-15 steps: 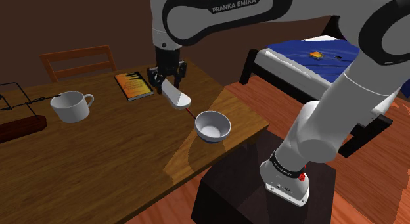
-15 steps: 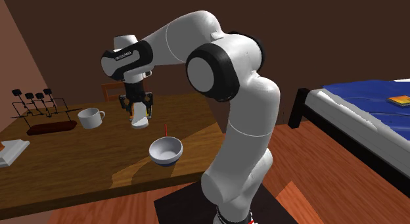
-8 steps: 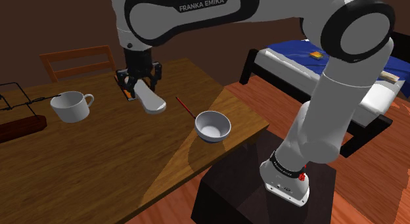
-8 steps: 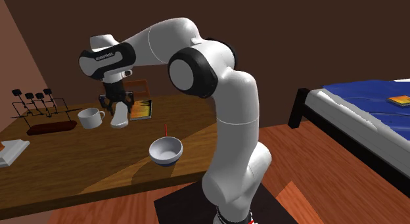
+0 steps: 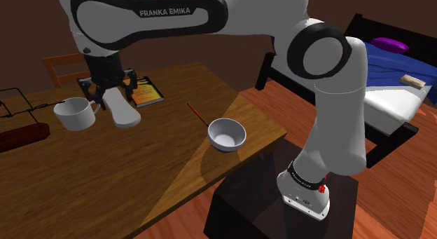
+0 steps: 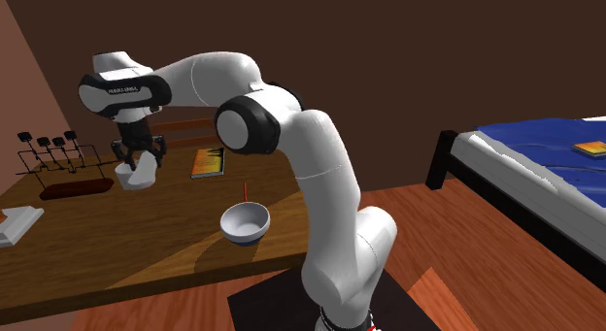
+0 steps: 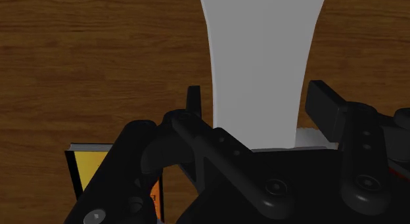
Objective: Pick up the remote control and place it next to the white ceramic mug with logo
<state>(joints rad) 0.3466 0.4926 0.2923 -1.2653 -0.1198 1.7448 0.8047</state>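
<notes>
Fingers (image 7: 192, 103) are clamped on the upper end of the pale grey remote (image 5: 121, 112). It hangs slanting above the wide wooden surface (image 5: 105, 178), just beside the white mug (image 5: 73, 113) on the shoulder view's right. The step in hand looks like the set-down. I would bring the remote straight down onto the bare wood between mug and book (image 5: 144, 92), keeping it off the mug's handle, which points toward it. The fingers should part only once the remote rests on the wood, so it cannot drop and knock the mug. The white bowl (image 5: 227, 134) near the surface's edge looks empty, and so does the mug, as far as its rim lets me see. No logo is visible on the mug. A thin red stick (image 5: 195, 113) lies between book and bowl.
</notes>
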